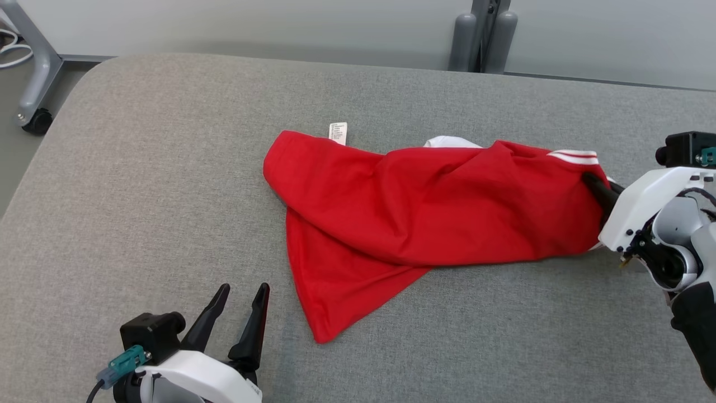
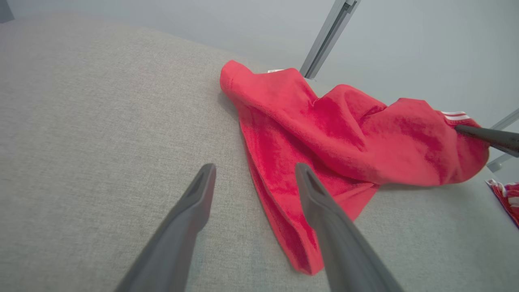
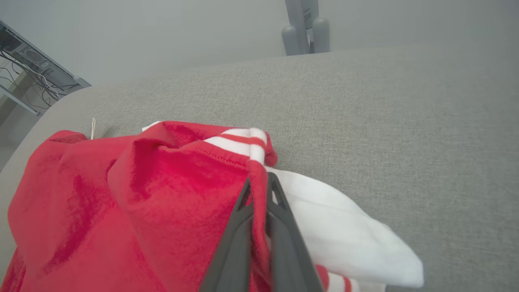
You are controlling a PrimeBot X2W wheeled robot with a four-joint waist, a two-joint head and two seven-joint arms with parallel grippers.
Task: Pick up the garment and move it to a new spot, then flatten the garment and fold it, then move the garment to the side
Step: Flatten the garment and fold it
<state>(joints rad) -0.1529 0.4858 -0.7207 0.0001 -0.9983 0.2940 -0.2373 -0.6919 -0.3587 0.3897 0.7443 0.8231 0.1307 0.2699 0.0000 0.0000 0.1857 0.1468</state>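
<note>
A red garment [image 1: 425, 212] with white sleeves and striped trim lies bunched across the middle of the grey padded table [image 1: 140, 168]. Its right end is lifted slightly. My right gripper [image 1: 594, 187] is shut on that end, near the striped collar [image 3: 239, 142]; in the right wrist view the fingers [image 3: 279, 227] pinch a red fold [image 3: 174, 194] beside a white sleeve [image 3: 344, 239]. My left gripper [image 1: 243, 296] stands open at the lower left, empty, just left of the garment's lower corner [image 2: 300, 251]. A white care label [image 1: 338, 132] sticks out at the far edge.
A grey post [image 1: 484, 33] rises behind the table's far edge. A caster leg [image 1: 36, 84] stands off the table's left corner. Another red and white striped part of the garment shows at the right edge of the left wrist view.
</note>
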